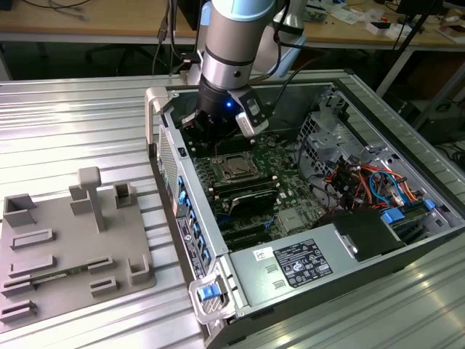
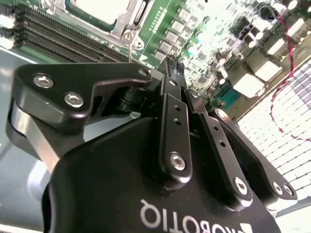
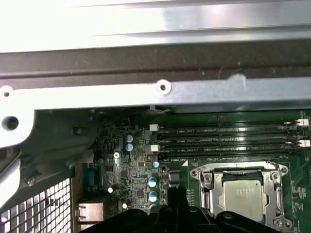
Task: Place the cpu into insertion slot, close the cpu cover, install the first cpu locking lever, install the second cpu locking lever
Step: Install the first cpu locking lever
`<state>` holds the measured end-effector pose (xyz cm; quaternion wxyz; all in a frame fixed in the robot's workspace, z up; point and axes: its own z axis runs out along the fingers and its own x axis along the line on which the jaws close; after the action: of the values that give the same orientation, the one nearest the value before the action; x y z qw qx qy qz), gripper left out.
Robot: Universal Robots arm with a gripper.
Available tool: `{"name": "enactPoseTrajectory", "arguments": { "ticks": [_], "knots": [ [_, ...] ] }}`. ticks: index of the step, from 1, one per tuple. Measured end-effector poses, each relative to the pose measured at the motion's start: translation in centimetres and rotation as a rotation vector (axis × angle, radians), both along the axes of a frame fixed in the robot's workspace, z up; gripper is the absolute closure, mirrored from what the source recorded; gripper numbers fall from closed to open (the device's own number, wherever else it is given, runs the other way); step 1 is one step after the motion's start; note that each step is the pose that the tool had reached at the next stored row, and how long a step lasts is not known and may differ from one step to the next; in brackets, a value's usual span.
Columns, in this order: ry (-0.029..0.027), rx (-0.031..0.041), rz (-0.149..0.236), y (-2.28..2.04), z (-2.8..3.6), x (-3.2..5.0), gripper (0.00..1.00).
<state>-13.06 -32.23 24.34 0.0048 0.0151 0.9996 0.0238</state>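
Note:
The cpu (image 3: 241, 195) lies flat in the insertion slot (image 1: 236, 168) on the green board; it also shows in the second wrist view (image 2: 99, 8). The silver cpu cover (image 3: 206, 175) lies down around the chip as a frame, and its corner shows in the second wrist view (image 2: 125, 30). A thin metal lever (image 3: 280, 195) runs along one side of the frame. My gripper (image 2: 172, 64) hangs over the board beside the socket, toward the case's back wall (image 1: 218, 137), with its black fingers closed together and nothing between them. Its tip (image 3: 177, 196) shows in the first wrist view.
Long black memory slots (image 3: 228, 141) run beside the socket. The open case has a grey labelled power supply box (image 1: 298, 265), a drive cage (image 1: 327, 131) and coloured cables (image 1: 363, 182). A grey fixture plate (image 1: 73, 247) lies on the ribbed table at the exterior view's left.

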Motion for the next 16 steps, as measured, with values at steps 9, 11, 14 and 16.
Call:
{"name": "enactPoseTrajectory", "arguments": {
  "ticks": [9,11,14,16],
  "knots": [
    [0.0002,-0.0001,0.001,1.27,-0.14,1.11,0.89],
    [0.0005,-0.0002,0.001,1.61,-0.21,2.42,0.89],
    [0.0006,-0.0015,0.001,1.88,-0.25,3.65,0.89],
    [0.0006,-0.0019,0.001,1.92,-0.25,4.01,0.89]
  ]
}}
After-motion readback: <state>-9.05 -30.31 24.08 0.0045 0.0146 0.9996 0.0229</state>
